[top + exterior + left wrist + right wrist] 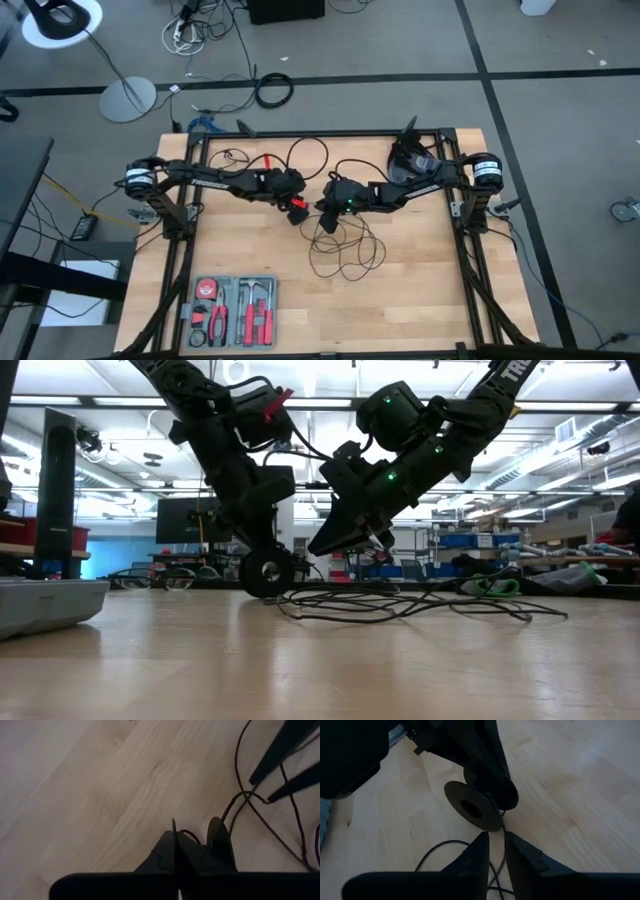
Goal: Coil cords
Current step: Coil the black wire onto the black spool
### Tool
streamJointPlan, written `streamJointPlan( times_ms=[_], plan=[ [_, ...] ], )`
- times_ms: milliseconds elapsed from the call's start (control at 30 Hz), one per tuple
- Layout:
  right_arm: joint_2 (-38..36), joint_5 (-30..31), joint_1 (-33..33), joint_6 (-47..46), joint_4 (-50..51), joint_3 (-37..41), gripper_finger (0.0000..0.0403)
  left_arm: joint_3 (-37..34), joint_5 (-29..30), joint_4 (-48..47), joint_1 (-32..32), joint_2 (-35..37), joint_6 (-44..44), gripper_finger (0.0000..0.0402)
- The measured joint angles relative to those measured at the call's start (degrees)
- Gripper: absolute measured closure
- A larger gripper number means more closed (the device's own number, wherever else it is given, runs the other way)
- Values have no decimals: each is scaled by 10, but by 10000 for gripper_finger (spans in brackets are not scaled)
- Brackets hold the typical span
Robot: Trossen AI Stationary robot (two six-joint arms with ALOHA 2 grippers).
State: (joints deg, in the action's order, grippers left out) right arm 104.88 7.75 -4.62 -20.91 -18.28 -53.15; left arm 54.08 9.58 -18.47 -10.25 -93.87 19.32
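Black cord [345, 250] and black puck [472, 812] on pale wood-grain table [420, 290].

In the overhead view the two tools crowd together at the bench's centre, so the left tool [296, 203] and right tool [325, 203] hide the puck and whatever cord runs between them. The cord [345, 255] toward six o'clock is too thin to count its loops. In the right wrist view the puck [472, 811] is partly covered by the left tool's fingers [490, 780]; the grip seems closed, though shadow blurs it.
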Motion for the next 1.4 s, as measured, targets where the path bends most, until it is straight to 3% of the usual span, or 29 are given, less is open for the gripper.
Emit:
streamJointPlan(
  times_ms=[333, 567, 833, 1400],
  plan=[
    [-23, 0, 0, 15, 3, 0, 355, -11, 77, 9, 18, 50, -55, 401],
    [-42, 1, 7, 26, 11, -1, 368, -149, 70, 202, 19, 112, -27, 401],
    [-42, 15, 23, 31, 2, 0, 373, -245, 67, 309, 21, 177, 21, 401],
    [0, 44, 38, 15, 6, 0, 265, -248, 66, 309, 21, 185, 18, 401]
  ],
)
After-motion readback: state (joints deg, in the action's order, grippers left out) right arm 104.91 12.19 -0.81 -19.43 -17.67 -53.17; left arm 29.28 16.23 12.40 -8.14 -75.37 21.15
